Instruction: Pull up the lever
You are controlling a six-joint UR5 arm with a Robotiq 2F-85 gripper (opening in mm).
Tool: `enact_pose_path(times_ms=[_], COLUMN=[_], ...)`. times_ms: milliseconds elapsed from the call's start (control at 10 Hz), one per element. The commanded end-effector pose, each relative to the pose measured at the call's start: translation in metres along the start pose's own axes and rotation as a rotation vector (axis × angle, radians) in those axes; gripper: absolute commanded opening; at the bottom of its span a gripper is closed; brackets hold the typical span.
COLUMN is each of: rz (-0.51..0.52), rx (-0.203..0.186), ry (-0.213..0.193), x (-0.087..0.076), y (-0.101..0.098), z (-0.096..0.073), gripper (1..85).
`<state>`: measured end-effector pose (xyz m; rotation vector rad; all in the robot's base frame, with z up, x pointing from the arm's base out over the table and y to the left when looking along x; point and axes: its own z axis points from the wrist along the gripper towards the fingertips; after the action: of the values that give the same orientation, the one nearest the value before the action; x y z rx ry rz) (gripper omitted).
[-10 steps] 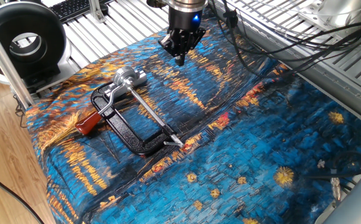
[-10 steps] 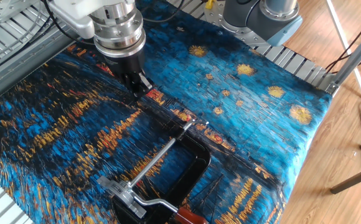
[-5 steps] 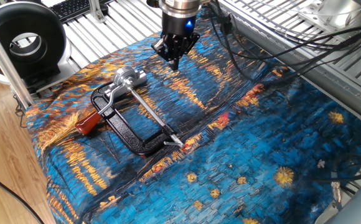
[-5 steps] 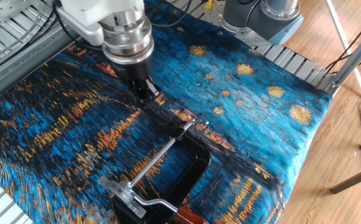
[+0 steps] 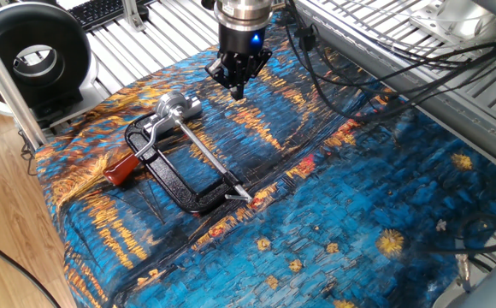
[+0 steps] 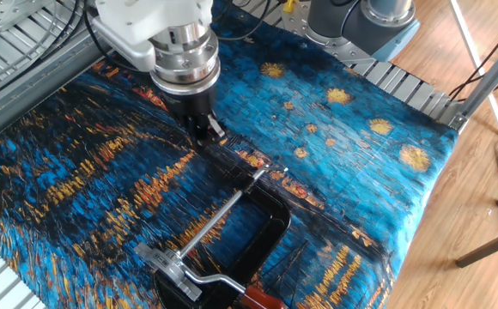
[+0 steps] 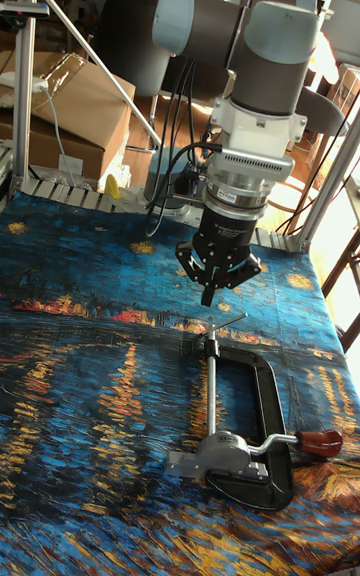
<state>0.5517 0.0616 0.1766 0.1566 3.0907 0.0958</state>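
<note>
While the lever [image 5: 121,168] lies flat on the cloth at the clamp's [image 5: 180,184] screw-head end, well away from the gripper [image 5: 234,82] and untouched, the sound approach is to cross the whole clamp, drop beside the red sleeve, close on it and swing it upward. Gripper hangs over the cloth near the rod's [image 5: 205,153] far tip, pointing straight down, jaws nearly together and holding nothing.

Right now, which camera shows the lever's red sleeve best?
One fixed view: the lever lies whole and unobstructed beside the black frame. The tall fixed view shows it clearly too; the other fixed view cuts it off at the bottom edge.
</note>
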Motion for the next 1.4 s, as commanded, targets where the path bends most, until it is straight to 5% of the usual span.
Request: enact_pose_path(times_ms=[0, 200, 300, 600, 800, 900, 1300], rz=[-0.001, -0.022, -0.128, -0.238, -0.367, -0.388, -0.385], rx=[-0.013, -0.004, -0.008, -0.071, 0.016, 0.024, -0.118], ry=[-0.006, 0.035, 0.06, 0.104, 0.154, 0.158, 0.104], x=[-0.002, 0.009, 0.016, 0.029, 0.038, 0.039, 0.003], y=[0.004, 0.002, 0.002, 0.016, -0.01, -0.013, 0.042], z=[0.001, 0.001, 0.001, -0.001, -0.002, -0.002, 0.007], gripper=[1.7, 1.7, 1.7, 1.7, 1.7, 1.7, 1.7])
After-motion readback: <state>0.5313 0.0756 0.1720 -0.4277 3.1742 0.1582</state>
